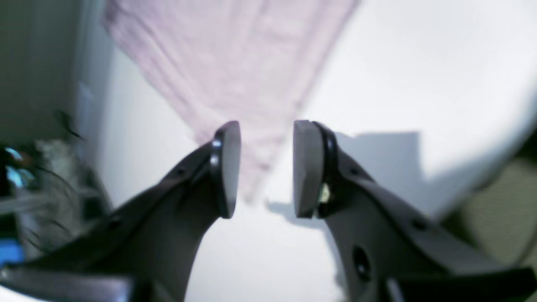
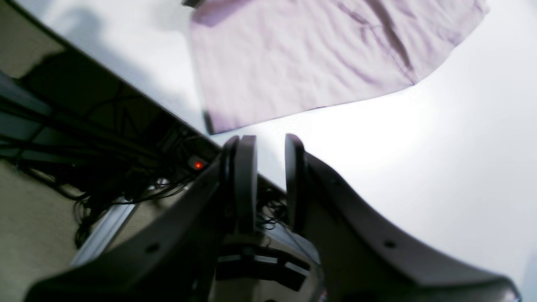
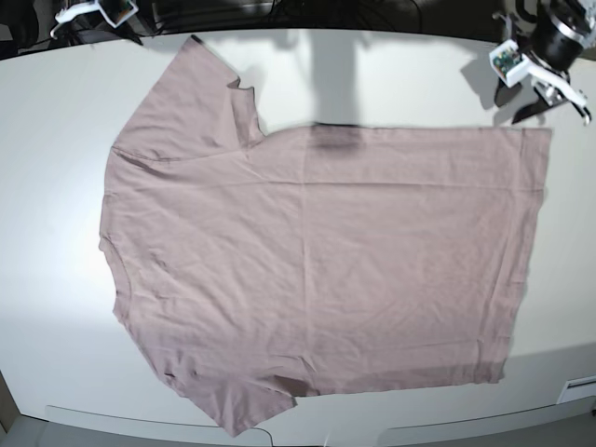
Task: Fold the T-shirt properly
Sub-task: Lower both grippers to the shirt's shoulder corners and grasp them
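While spread flat on worktop [image 3: 37,140], T-shirt [image 3: 317,261] unfolded; every fold left to make. Left gripper [image 1: 266,167] spread, empty, over hem corner. Right gripper [image 2: 265,184] parted narrowly, empty, beside sleeve edge.

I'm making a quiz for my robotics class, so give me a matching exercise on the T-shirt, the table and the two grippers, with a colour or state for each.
1 T-shirt
2 table
3 left gripper
4 right gripper

A white
B mauve-pink, spread flat
C jaws narrowly apart, at the table's edge
D jaws wider apart, by the hem corner

Pairs: 1-B, 2-A, 3-D, 4-C
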Robot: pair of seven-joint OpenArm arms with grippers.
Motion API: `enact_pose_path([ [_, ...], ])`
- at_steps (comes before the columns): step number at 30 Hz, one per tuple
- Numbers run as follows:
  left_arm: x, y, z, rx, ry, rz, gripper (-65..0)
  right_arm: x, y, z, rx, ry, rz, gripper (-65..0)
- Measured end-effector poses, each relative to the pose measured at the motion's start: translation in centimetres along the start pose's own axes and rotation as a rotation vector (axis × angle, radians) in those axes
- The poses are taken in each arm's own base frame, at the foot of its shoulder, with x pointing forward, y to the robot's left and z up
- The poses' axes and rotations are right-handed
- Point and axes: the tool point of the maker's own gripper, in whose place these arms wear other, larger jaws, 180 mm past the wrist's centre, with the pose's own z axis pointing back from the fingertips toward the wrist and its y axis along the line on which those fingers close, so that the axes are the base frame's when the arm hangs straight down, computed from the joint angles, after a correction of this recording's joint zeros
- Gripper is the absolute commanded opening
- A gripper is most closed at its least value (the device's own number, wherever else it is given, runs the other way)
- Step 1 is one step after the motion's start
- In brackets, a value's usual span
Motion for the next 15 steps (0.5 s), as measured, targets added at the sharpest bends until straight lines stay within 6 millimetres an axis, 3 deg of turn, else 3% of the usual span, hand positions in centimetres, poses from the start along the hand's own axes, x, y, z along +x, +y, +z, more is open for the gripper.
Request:
enact_pose_path([
  [6, -4.7, 0.3, -2.0, -0.127, 0.052, -0.174, -44.1, 0.4, -0.2, -0.3, -0.008, -0.014, -0.001, -51.8],
  [15, -9.7, 1.1, -3.7, -0.211, 0.079, -0.203, -44.1, 1.2, -0.3, -0.3, -0.012, -0.033, -0.006, -51.8],
])
